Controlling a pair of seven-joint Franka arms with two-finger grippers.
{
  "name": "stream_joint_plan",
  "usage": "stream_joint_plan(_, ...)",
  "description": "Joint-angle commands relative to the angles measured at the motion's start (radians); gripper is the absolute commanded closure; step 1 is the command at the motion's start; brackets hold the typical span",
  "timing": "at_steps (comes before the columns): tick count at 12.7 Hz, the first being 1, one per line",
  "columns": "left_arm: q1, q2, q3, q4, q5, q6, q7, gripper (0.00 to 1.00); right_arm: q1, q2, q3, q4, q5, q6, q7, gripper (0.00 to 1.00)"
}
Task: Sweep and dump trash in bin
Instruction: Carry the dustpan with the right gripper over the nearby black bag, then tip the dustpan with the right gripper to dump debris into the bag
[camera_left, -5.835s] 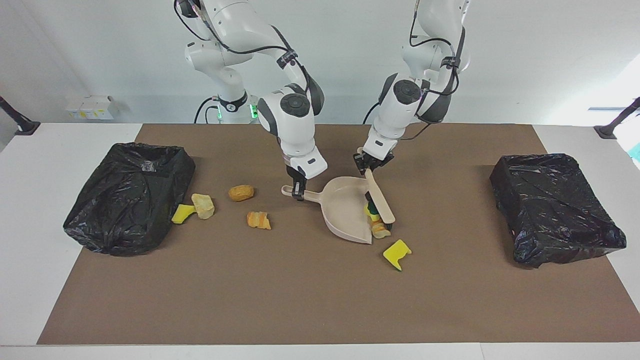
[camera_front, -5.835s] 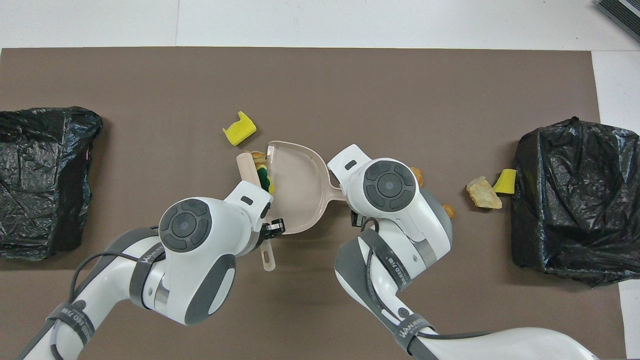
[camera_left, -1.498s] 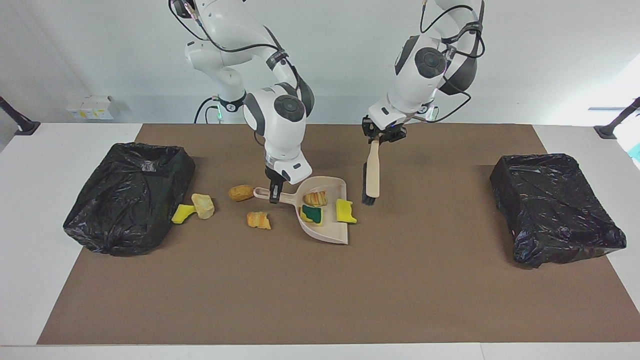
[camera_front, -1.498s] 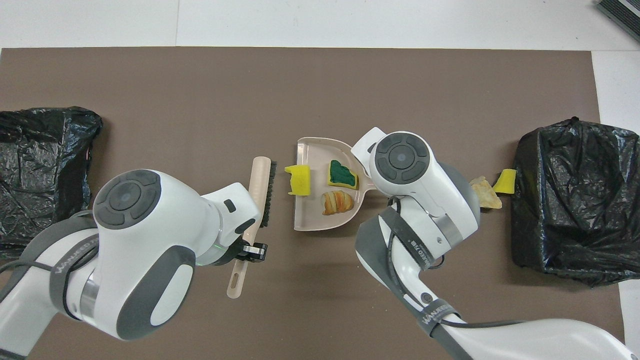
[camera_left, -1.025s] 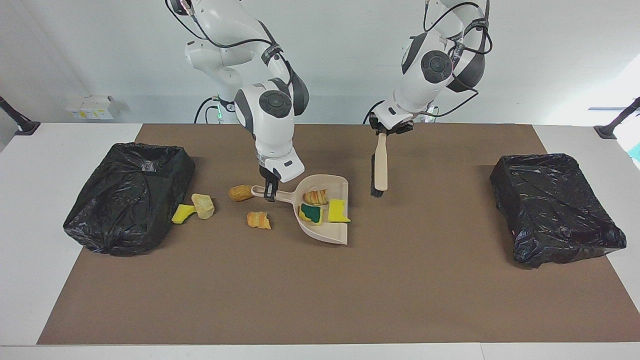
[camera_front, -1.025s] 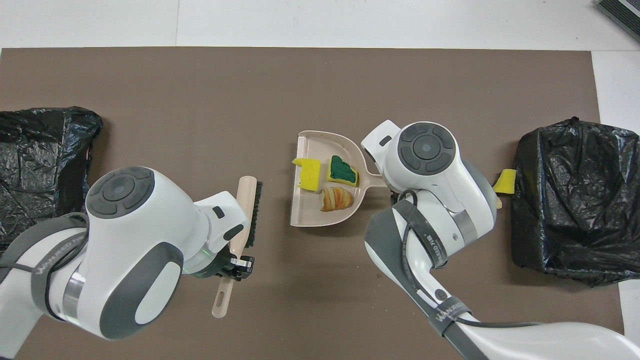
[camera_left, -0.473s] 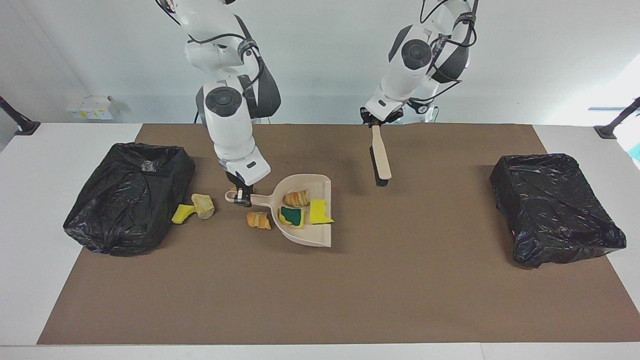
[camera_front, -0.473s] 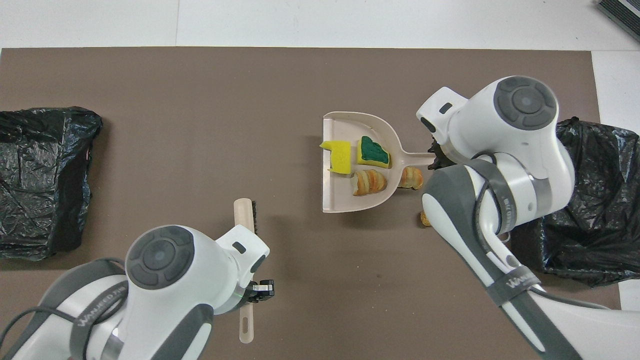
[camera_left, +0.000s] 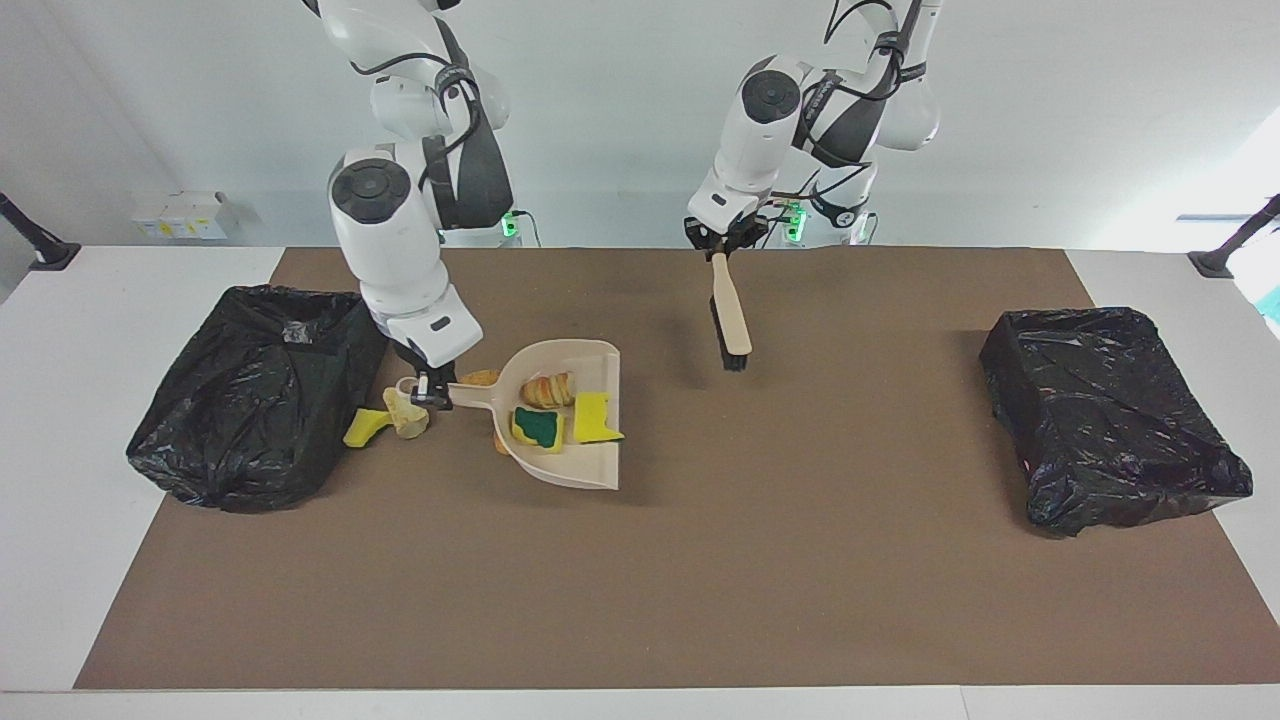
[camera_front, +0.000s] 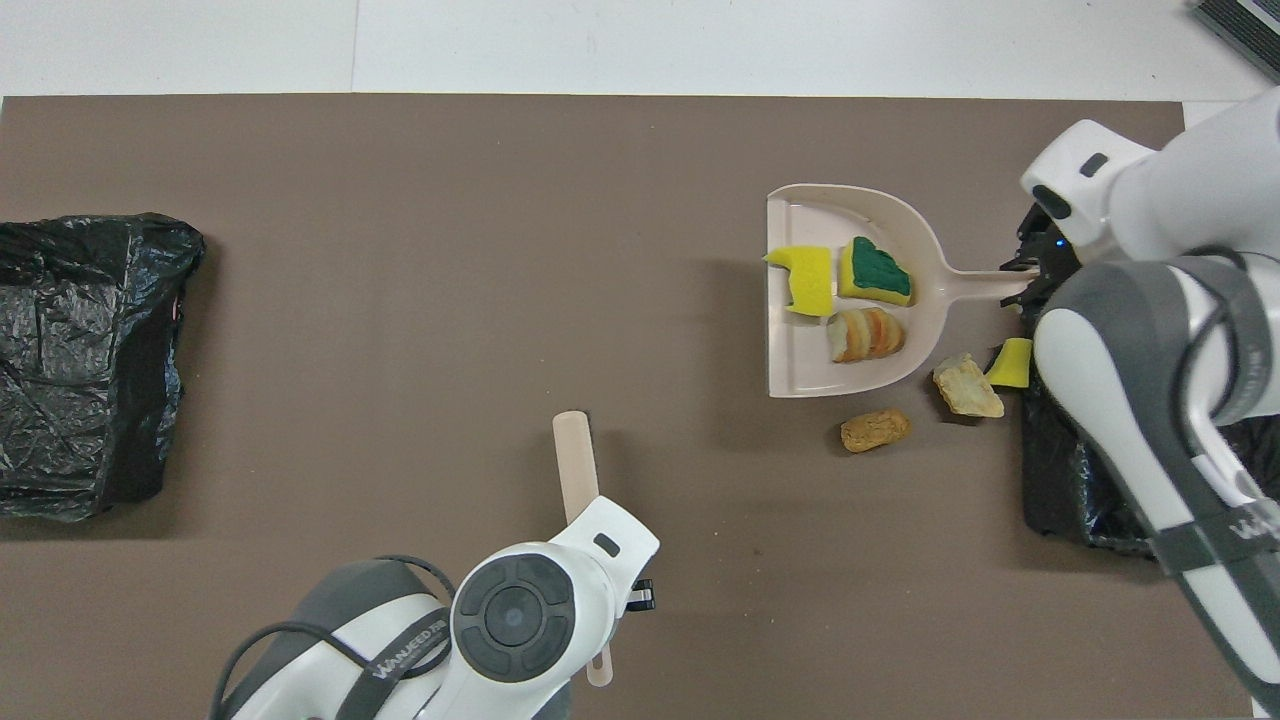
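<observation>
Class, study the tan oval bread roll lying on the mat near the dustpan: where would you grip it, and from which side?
Grip the bread roll across its narrow middle, coming straight down. It lies flat, long axis along the table, so the pincer would probably close on its sides nearer to and farther from the robots; a pale lump lies close to one end.

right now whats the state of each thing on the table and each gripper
dustpan: lifted, holding three scraps
right gripper: shut on dustpan handle
brush: hanging bristles down, off the mat
left gripper: shut on brush handle
loose scraps: on the mat beside the bin
bin: open, bag-lined
</observation>
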Motion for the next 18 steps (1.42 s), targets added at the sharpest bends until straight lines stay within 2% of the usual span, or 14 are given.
stream_joint_plan(1, -0.055, 0.055, 0.015, 0.011, 0.020, 0.075, -0.031, 1.00, -0.097, -0.045, 0.005, 0.004, 0.015, -0.026, -0.109, 1.00)
stream_joint_plan(7, -0.096, 0.105, 0.013, 0.013, 0.017, 0.095, -0.048, 1.00, -0.331, -0.100, -0.026, 0.006, -0.043, -0.058, -0.365, 1.00)
stream_joint_plan(9, -0.118, 0.162, 0.015, 0.018, 0.018, 0.130, -0.066, 1.00, -0.400, -0.111, -0.027, 0.004, -0.072, -0.055, -0.412, 1.00)
stream_joint_plan(11, -0.118, 0.164, 0.015, 0.024, 0.018, 0.124, -0.069, 1.00, -0.418, -0.123, -0.027, -0.012, -0.191, -0.046, -0.397, 1.00)
stream_joint_plan(13, -0.116, 0.167, 0.015, 0.028, 0.017, 0.124, -0.080, 1.00, -0.415, -0.157, -0.023, -0.072, -0.338, -0.009, -0.288, 1.00)
stream_joint_plan(14, -0.116, 0.167, 0.015, 0.028, 0.017, 0.124, -0.084, 0.86, -0.408, -0.180, -0.021, -0.118, -0.412, 0.026, -0.222, 1.00)
stream_joint_plan(15, -0.110, 0.165, 0.015, 0.028, 0.017, 0.124, -0.086, 0.32, -0.404, -0.206, -0.021, -0.162, -0.470, 0.050, -0.140, 1.00)
stream_joint_plan(16, -0.107, 0.162, 0.016, 0.028, 0.017, 0.121, -0.083, 0.00, -0.396, -0.226, -0.019, -0.195, -0.526, 0.054, -0.042, 1.00)
stream_joint_plan(18, -0.087, 0.141, 0.021, 0.033, 0.017, 0.103, -0.075, 0.00, -0.350, -0.237, -0.019, -0.213, -0.630, 0.029, 0.127, 1.00)
